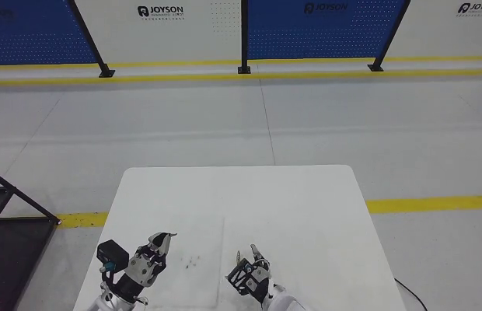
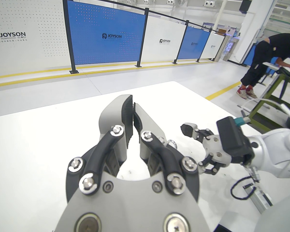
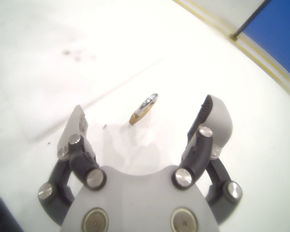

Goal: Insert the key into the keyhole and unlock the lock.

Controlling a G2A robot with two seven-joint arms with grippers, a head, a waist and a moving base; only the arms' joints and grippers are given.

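Observation:
A small brass padlock (image 3: 140,115) with a silver shackle lies on the white table (image 1: 303,202), a short way past my right gripper (image 3: 143,106) and on the line between its open fingers. The right gripper (image 1: 247,260) sits near the table's front edge, apart from the padlock. In the left wrist view a silver loop (image 2: 171,143), apparently the padlock's shackle, peeks out beside my left gripper's finger, close to the right gripper (image 2: 195,148). My left gripper (image 2: 133,107) is shut, pads pressed together; I cannot make out a key between them. It hovers at the front left (image 1: 165,239).
Dark specks (image 1: 186,261) mark the table between the two arms. A faint seam (image 1: 223,256) runs across the tabletop. Beyond the table are a pale floor with yellow lines and a blue-and-white fence (image 1: 241,31).

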